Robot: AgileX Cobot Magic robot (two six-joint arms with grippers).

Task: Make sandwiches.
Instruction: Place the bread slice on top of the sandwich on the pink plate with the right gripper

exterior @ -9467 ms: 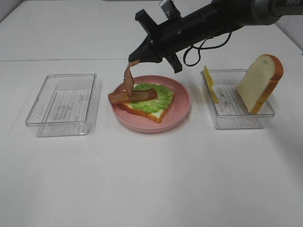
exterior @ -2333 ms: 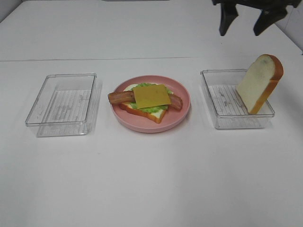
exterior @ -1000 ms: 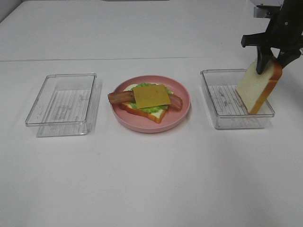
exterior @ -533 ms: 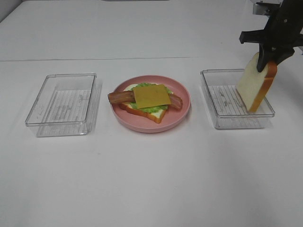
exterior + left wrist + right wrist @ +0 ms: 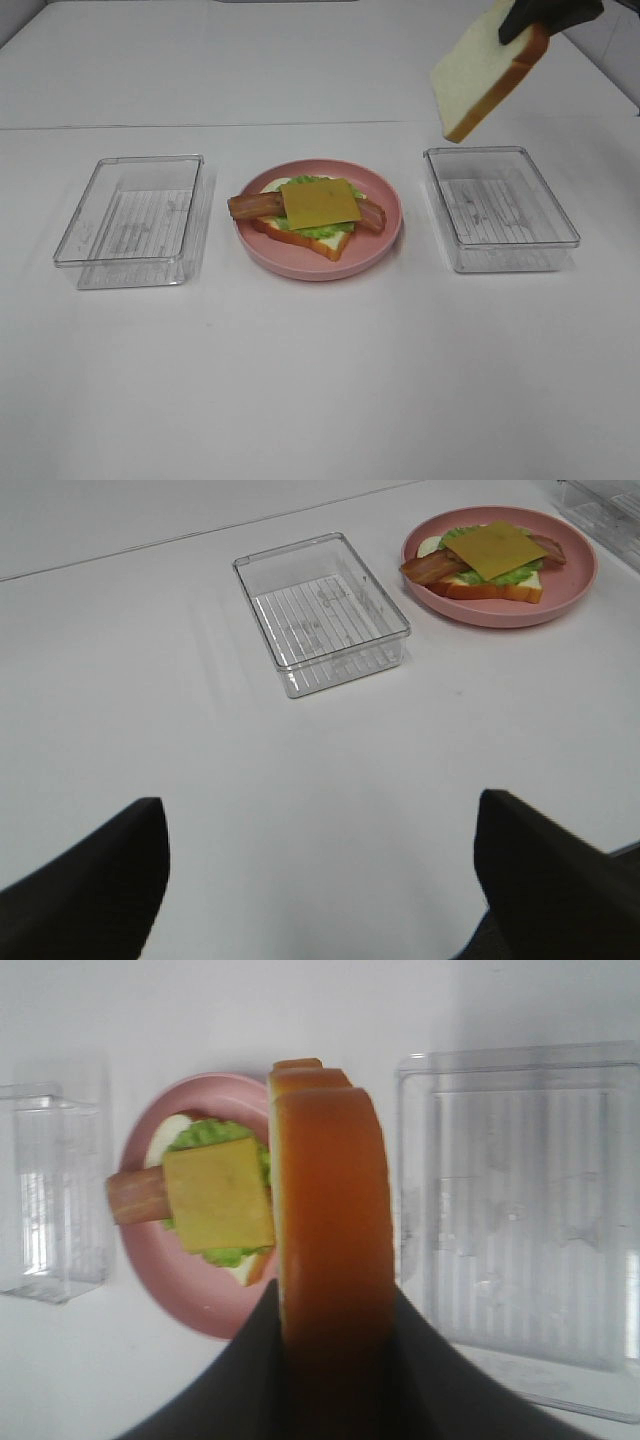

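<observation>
An open stack sits on a pink plate [image 5: 385, 235]: a bottom bread slice [image 5: 335, 244], green lettuce [image 5: 312, 230], bacon strips [image 5: 250, 207] and a yellow cheese slice [image 5: 320, 202] on top. My right gripper [image 5: 545, 12] is shut on the second bread slice [image 5: 485, 75] and holds it tilted, high in the air above the right container and to the right of the plate. In the right wrist view the gripper [image 5: 335, 1330] clamps the slice's crust [image 5: 330, 1210], with the plate [image 5: 150, 1260] below. My left gripper [image 5: 320, 900] is open and empty, over bare table, out of the exterior view.
A clear plastic container [image 5: 135, 215] stands left of the plate, also in the left wrist view [image 5: 320, 610]. Another clear container [image 5: 500, 205] stands right of the plate, with nothing in it. The table is white.
My right gripper lifted the bread slice out of the right container and carried it up and to the left. The stack on the plate has not moved.
</observation>
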